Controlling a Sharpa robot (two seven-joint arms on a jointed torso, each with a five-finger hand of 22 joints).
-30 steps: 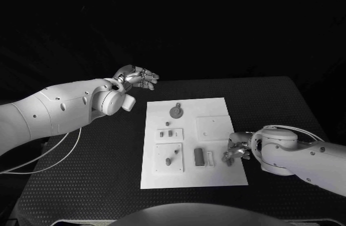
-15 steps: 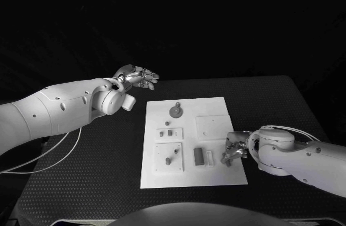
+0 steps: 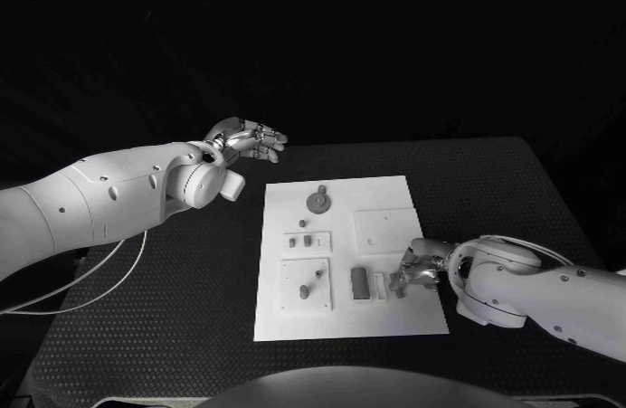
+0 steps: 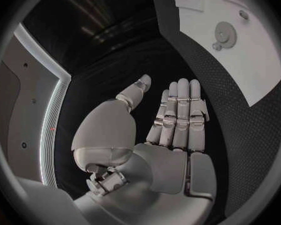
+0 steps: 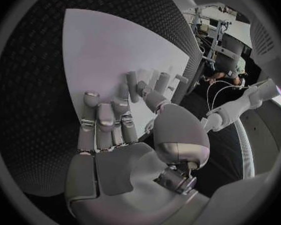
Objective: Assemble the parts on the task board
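The white task board [image 3: 342, 317] lies mid-table, also seen as board [image 4: 250, 65] and board [image 5: 103, 45]. A grey gear [image 3: 319, 198] sits at its far end, the same gear [image 4: 225, 33] seen past my left hand. My left hand [image 3: 245, 139] hangs open above the table beyond the board's far left corner, its fingers [image 4: 178, 110] straight and holding nothing. My right hand [image 3: 415, 270] is low over the board's near right part, beside a dark block [image 3: 359, 283] and a pale strip [image 3: 380, 286]. Thumb and finger seem to pinch a small grey peg [image 5: 133, 80].
On the board are a square white plate [image 3: 386, 227], a small plate with two grey pieces [image 3: 308, 241] and another plate with pegs [image 3: 307, 284]. Black table [image 3: 170, 317] surrounds the board. A white cable [image 3: 111, 268] loops under my left arm.
My right hand has slid left over the board, closer to the dark block and pale strip. The left arm has not moved.
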